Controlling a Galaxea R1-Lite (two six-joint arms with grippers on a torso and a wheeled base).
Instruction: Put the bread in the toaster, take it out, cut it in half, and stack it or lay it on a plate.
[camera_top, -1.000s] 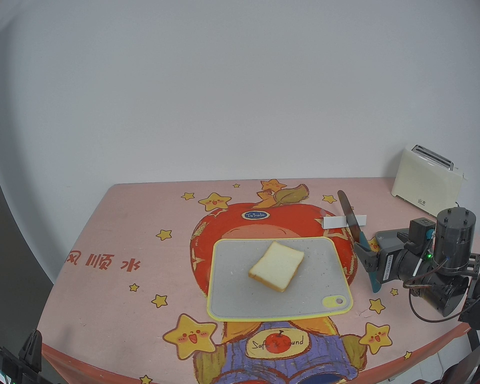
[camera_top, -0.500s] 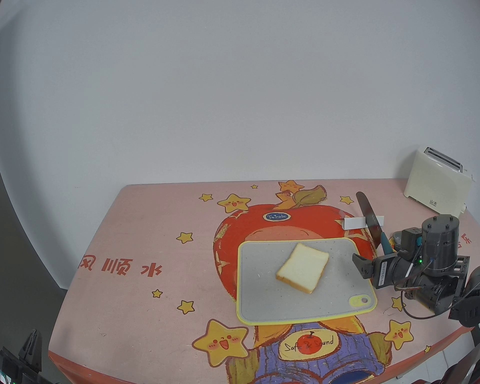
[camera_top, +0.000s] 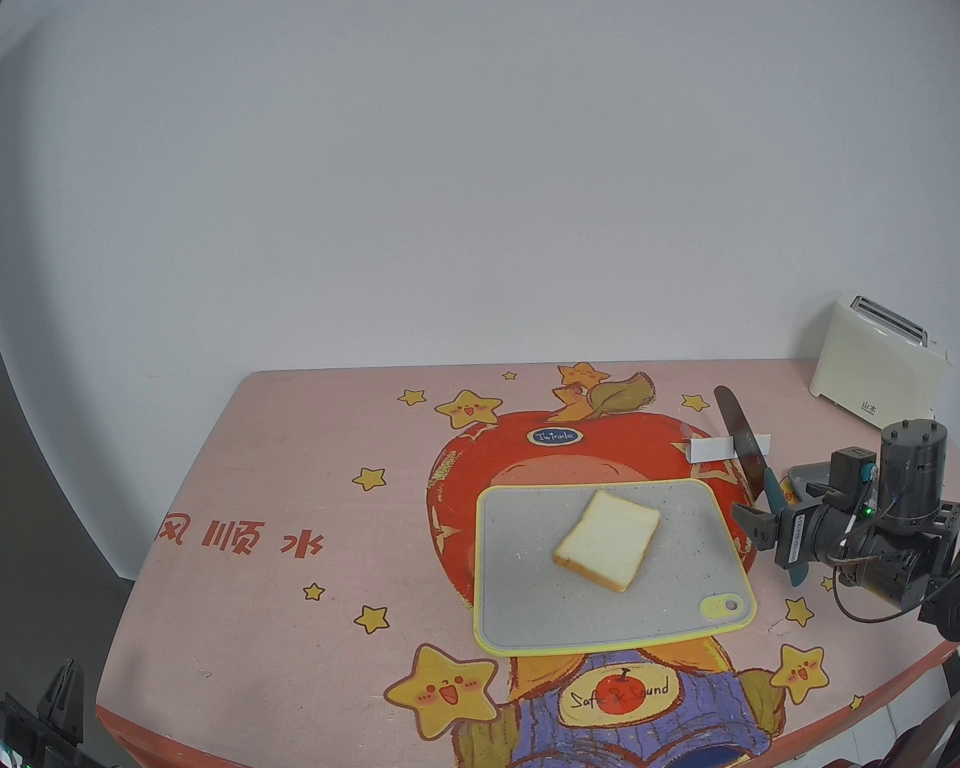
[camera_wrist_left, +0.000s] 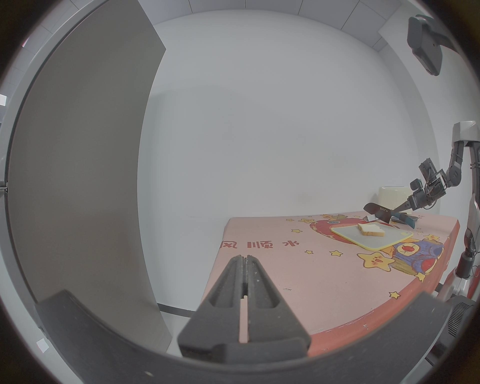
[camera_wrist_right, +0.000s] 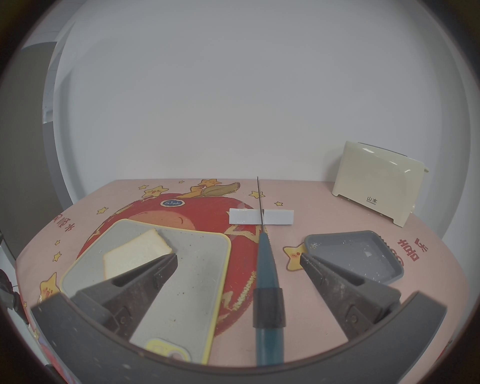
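Altogether: one bread (camera_top: 608, 540), one knife (camera_top: 733, 415), one toaster (camera_top: 880, 375), perhaps one plate (camera_wrist_right: 345, 252).

Narrow strips of pink table (camera_wrist_right: 320, 205) are left beside the teal-handled knife (camera_wrist_right: 266, 280), hemmed by the yellow-rimmed grey cutting board (camera_wrist_right: 195, 270) and grey plastic tray (camera_wrist_right: 350, 250).

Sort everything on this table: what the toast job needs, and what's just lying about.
For the job: bread, cutting board, knife, toaster, grey plate.
Lying about: white strip under the knife blade.
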